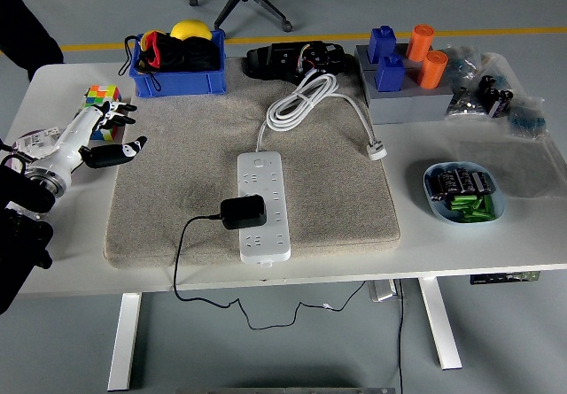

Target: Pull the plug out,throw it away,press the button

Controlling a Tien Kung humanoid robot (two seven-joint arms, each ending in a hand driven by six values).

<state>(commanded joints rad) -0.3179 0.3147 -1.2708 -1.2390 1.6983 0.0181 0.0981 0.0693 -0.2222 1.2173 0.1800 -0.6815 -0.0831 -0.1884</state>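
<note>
A white power strip (263, 202) lies on a beige mat (337, 190) in the middle of the table. A black plug adapter (243, 211) sits in the strip's lower half, and its thin black cable (180, 252) runs off the front edge. The strip's button (258, 158) is at its far end. Its white cord (306, 97) coils behind it, ending in a white plug (377, 150). My left hand (106, 131) hovers at the table's left edge with fingers spread, holding nothing, well left of the adapter. The right arm is out of view.
A coloured cube (103, 104) sits just behind my left hand. A blue bin (177, 81) with dark items and a yellow ball stands at the back left. Blue and orange blocks on a grey base (407, 102) stand at the back right. A blue bowl (463, 193) holds batteries at right.
</note>
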